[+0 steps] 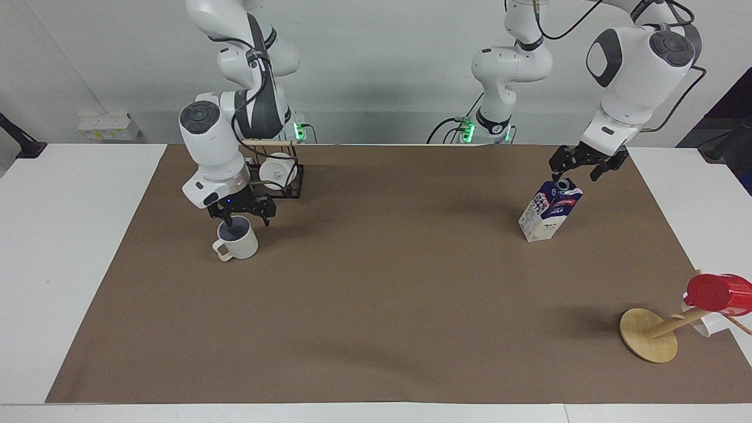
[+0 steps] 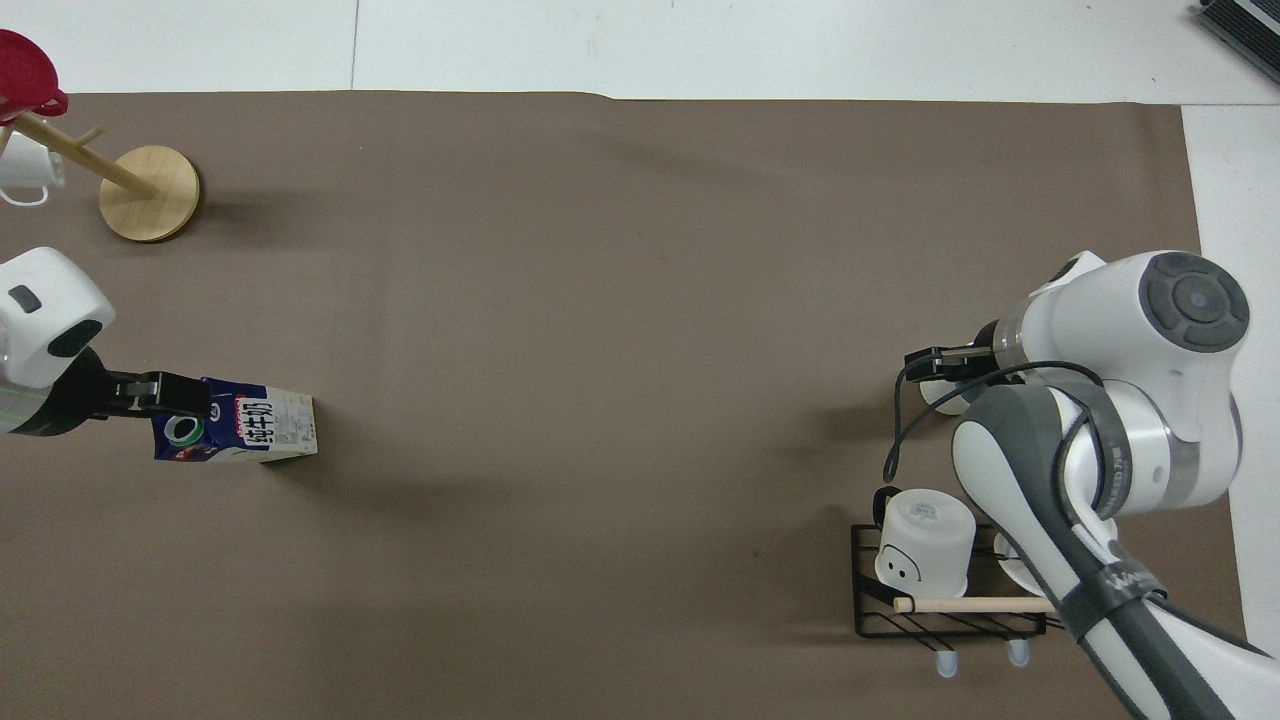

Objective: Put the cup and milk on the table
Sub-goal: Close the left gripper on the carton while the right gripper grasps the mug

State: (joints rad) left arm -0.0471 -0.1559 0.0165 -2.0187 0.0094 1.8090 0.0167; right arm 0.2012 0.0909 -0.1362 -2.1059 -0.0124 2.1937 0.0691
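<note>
Brown paper covers most of the white bench, and both task items stand on it. Toward the right arm's end, the right gripper hangs low over the cream-white cup, its fingers spread wide, one tip dipping at the cup's mouth and the other outside the wall; nothing is gripped. The cup stands upright, handle turned away from the robots, a little farther from them than the black wire rack that carries two white mugs with drawn faces. Toward the left arm's end, the milk stands upright on the paper, cap uppermost. The left gripper hovers just above its gable, fingers wide apart and holding nothing. At that end's corner farthest from the robots, a wooden mug tree bears a red cup.
</note>
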